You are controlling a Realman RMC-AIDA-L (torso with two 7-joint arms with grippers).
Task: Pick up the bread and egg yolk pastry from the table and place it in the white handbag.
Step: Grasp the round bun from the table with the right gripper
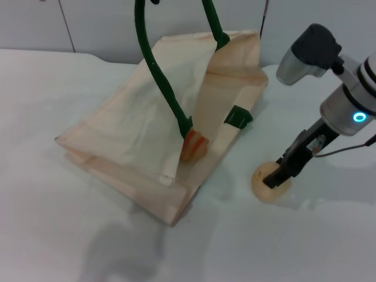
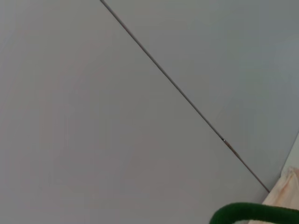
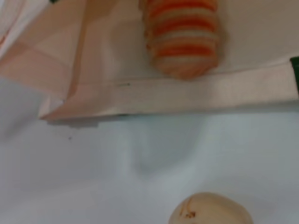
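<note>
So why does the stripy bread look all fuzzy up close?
In the right wrist view the bread and egg yolk pastry sit close and out of focus; the head view shows the white handbag crisper, with soft shadows on the table.

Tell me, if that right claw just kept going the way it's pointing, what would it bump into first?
Most likely the egg yolk pastry: the right gripper points down at it and already seems at its top. Under it is the table.

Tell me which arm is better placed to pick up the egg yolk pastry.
The right. Its hand is already at the egg yolk pastry on the table. The left arm is up holding the white handbag by its handle, so it is busy.
</note>
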